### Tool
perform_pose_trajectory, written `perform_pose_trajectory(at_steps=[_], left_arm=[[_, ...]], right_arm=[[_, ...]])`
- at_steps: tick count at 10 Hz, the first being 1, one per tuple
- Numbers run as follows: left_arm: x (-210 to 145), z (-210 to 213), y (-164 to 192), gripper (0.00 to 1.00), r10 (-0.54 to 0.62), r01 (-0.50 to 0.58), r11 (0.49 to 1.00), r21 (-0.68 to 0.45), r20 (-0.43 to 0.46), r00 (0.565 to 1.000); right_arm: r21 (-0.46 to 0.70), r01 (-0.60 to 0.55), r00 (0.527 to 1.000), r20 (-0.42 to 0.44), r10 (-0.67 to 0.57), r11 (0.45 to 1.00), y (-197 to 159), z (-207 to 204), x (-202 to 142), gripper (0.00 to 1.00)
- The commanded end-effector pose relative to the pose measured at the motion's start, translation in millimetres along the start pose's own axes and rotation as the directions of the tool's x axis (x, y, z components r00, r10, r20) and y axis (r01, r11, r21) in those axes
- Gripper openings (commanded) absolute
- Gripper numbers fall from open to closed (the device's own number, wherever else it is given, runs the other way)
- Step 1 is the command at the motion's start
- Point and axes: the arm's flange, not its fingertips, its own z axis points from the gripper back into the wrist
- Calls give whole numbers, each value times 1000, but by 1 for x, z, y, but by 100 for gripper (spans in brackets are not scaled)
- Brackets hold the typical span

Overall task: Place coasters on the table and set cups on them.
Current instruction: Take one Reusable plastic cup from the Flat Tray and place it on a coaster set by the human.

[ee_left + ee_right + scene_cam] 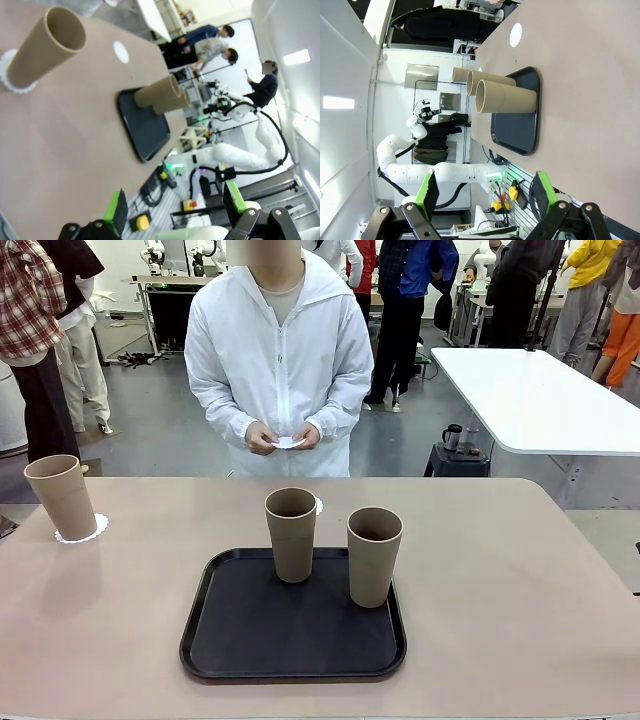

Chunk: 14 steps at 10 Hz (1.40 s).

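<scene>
1. The counter [520, 570] carries a black tray [250, 640], set mid-width on my side.
2. The left cup [60, 497] stands upright at the counter's far left, well apart from the tray. It sits on the first coaster [82, 532], whose lacy edge shows around its base.
3. The mid cup [291, 533] and the right cup [374, 555] both stand upright on the tray, near each other but not touching. The mid cup is at the tray's far side. The right cup is a little nearer to me, toward the tray's right edge.
4. The bare coaster [318, 506] lies flat on the counter beyond the tray with nothing on it. From the front the mid cup hides most of it. It seems clear of the tray rim, and both wrist views agree.
5. The held coaster [288, 442] is off the counter, pinched between the person's two hands [262, 438] at waist height on the far side.
6. The left fingers [116, 212] are released, with the green pads wide apart and nothing between them. The counter, left cup and tray lie well ahead of them.
7. The right fingers [428, 194] are also released, pads spread and gripping nothing. The tray and its two cups are ahead, well apart from the tips.
</scene>
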Motion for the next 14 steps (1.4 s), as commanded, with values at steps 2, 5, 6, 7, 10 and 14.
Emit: perform_pose_trajectory(at_steps=[2, 5, 6, 7, 10, 14], left_arm=[[0, -1, 0, 100, 16, -16, 1000, 8, 10, 1000], [0, -1, 0, 100, 16, -16, 1000, 8, 10, 1000], [0, -1, 0, 100, 16, -16, 1000, 8, 10, 1000], [0, -1, 0, 100, 16, -16, 1000, 8, 10, 1000], [0, -1, 0, 100, 16, -16, 1000, 8, 10, 1000], [0, -1, 0, 100, 16, -16, 1000, 8, 10, 1000]], right_arm=[[14, -1, 1000, 2, 1, 1000, 1, 0, 1, 100], [14, -1, 1000, 2, 1, 1000, 1, 0, 1, 100], [14, -1, 1000, 2, 1, 1000, 1, 0, 1, 100], [14, -1, 1000, 2, 1, 1000, 1, 0, 1, 100], [14, -1, 1000, 2, 1, 1000, 1, 0, 1, 100], [14, -1, 1000, 2, 1, 1000, 1, 0, 1, 100]])
